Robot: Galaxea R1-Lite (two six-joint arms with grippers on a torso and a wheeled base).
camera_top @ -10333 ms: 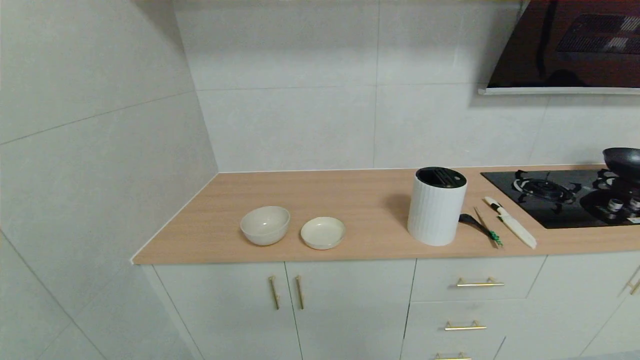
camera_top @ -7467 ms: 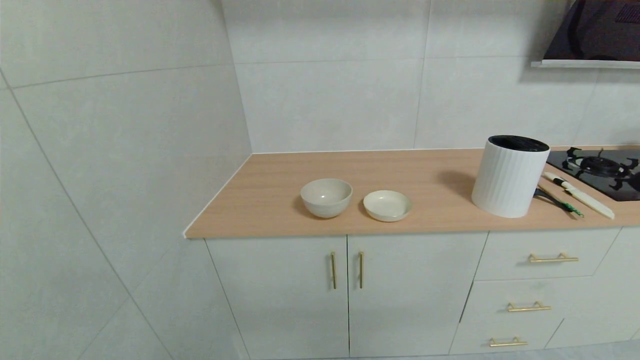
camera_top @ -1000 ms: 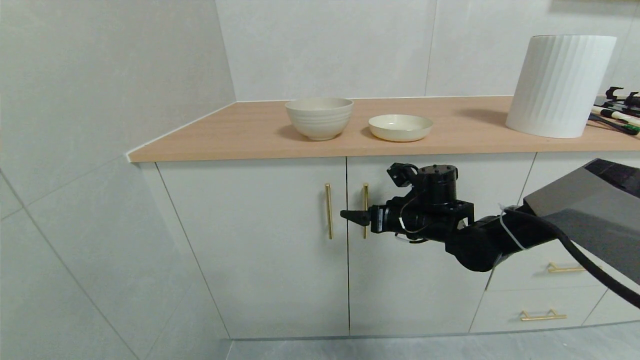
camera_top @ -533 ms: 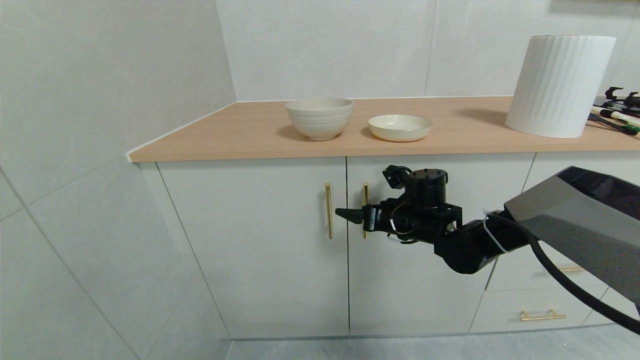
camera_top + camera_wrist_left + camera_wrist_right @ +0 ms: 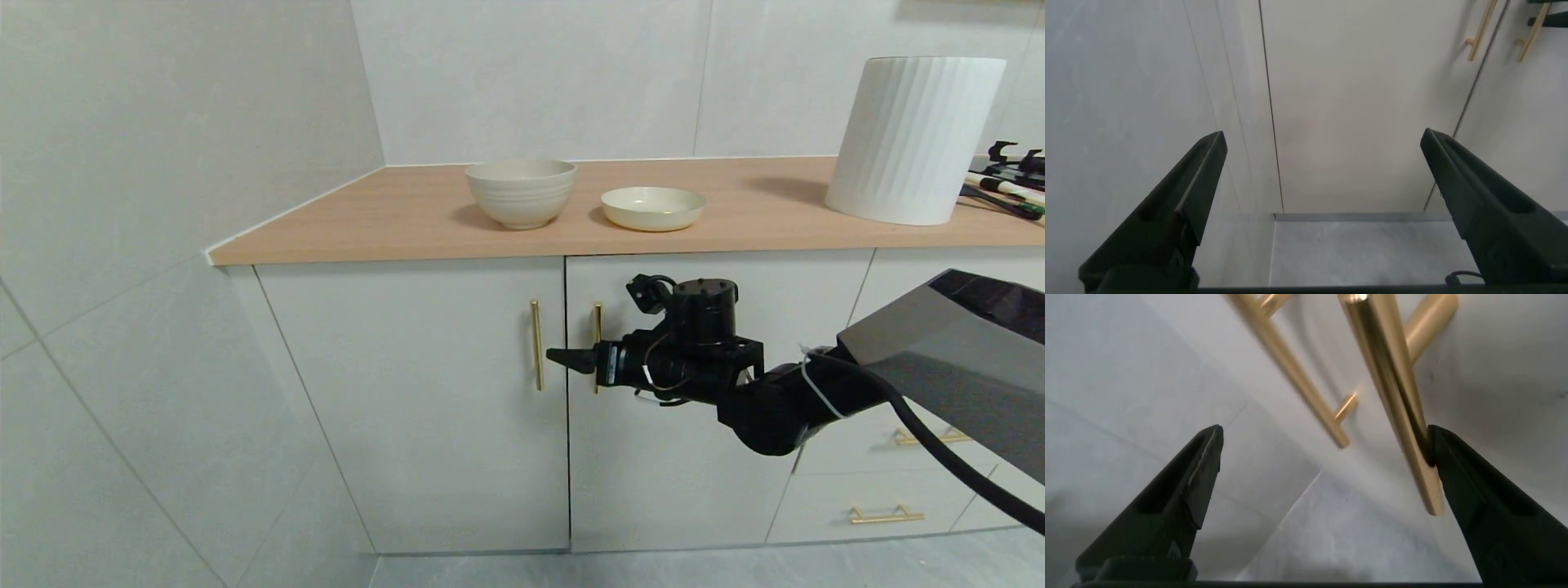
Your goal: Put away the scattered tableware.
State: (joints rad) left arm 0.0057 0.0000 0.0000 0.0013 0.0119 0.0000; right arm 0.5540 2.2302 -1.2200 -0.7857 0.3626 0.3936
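While right tool (image 5: 565, 358) gapes at handle (image 5: 597, 322) | bowl (image 5: 521, 192), plate (image 5: 653, 207) on counter (image 5: 392, 222)

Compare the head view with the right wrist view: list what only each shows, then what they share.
Head view only: the bowl and shallow dish on the countertop, the white ribbed container, and the drawers. Right wrist view only: both fingers spread wide, one handle lying between them close to one finger. Shared: the right gripper and the two gold cabinet handles.
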